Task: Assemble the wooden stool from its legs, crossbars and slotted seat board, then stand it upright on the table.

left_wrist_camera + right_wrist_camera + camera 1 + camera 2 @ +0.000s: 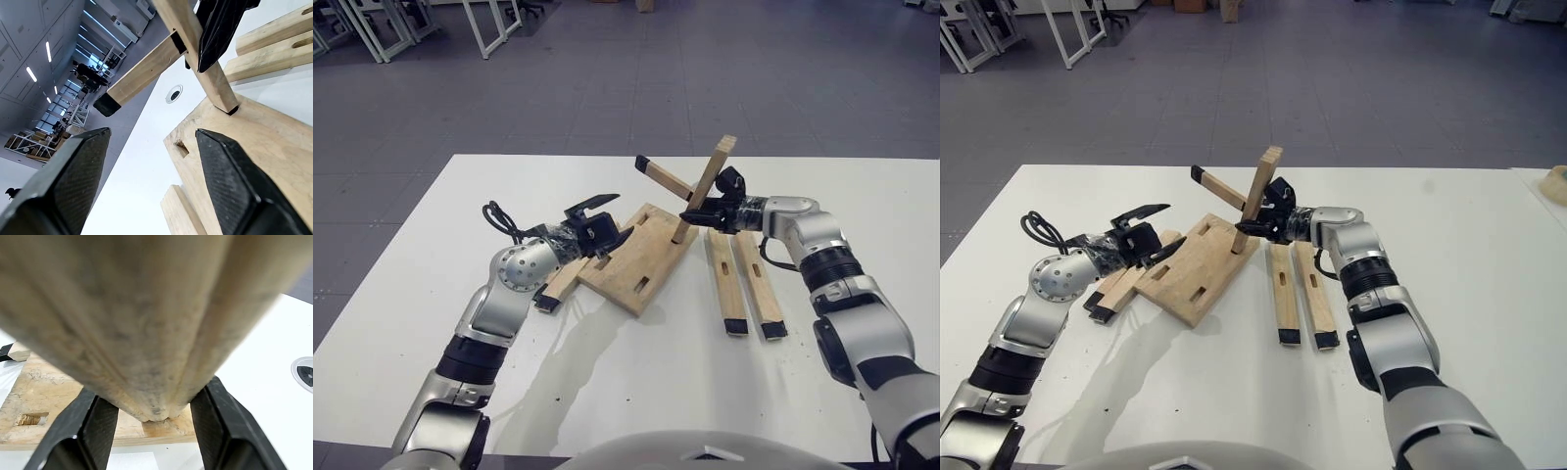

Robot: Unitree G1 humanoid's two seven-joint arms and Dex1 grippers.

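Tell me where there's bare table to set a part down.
Bare: the near strip of table in front of the seat board, and the far right past the two loose legs. Crowded: the middle, where the left gripper, the board and the right gripper holding the crossed leg piece bunch together.

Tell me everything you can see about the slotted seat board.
The seat board is a pale, oblong wooden slab with rectangular slots near its corners. It lies on the white table, its left edge over loose legs. The right gripper holds a crossed leg piece with one end at a far slot.
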